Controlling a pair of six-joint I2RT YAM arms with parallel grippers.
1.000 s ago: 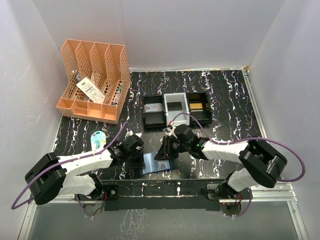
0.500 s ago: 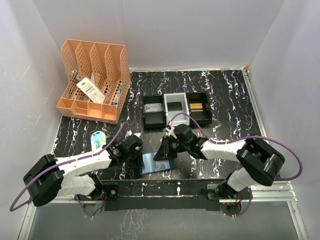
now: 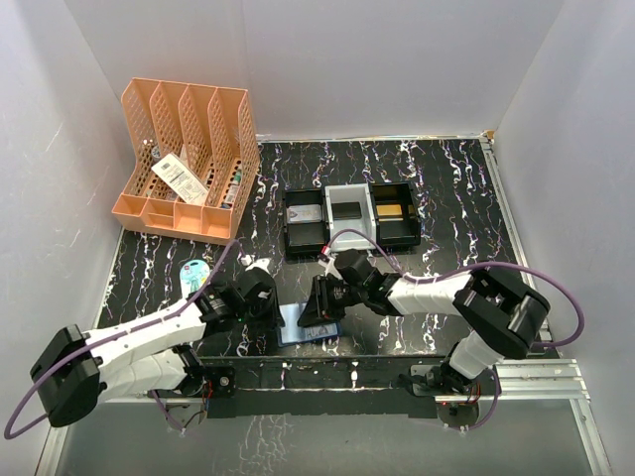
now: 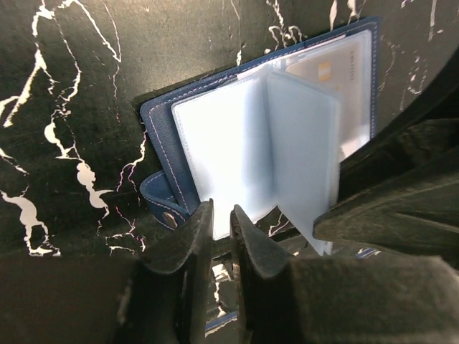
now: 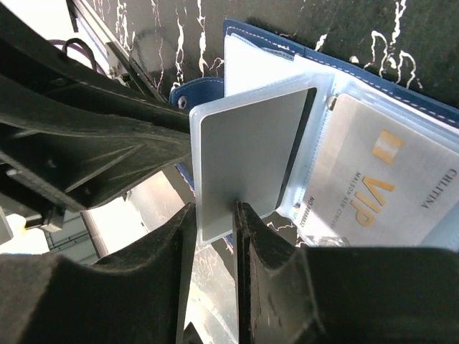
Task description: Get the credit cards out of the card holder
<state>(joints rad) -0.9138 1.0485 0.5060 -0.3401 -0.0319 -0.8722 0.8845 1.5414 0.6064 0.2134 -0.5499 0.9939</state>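
From above, the card holder (image 3: 301, 325) is lying open on the table (image 3: 437, 188), between the left tool (image 3: 270, 305) and the right tool (image 3: 322, 305). In the left wrist view, the left tool's jaws are standing narrow at the holder's near edge; I cannot tell whether they are pinching it. In the right wrist view, the right tool's jaws are part open around a clear sleeve (image 5: 324, 107) with a grey card (image 5: 247, 154) inside, just above its tips. A VIP card (image 5: 380, 190) is sitting pocketed to its right. By my judgement, no card is out yet.
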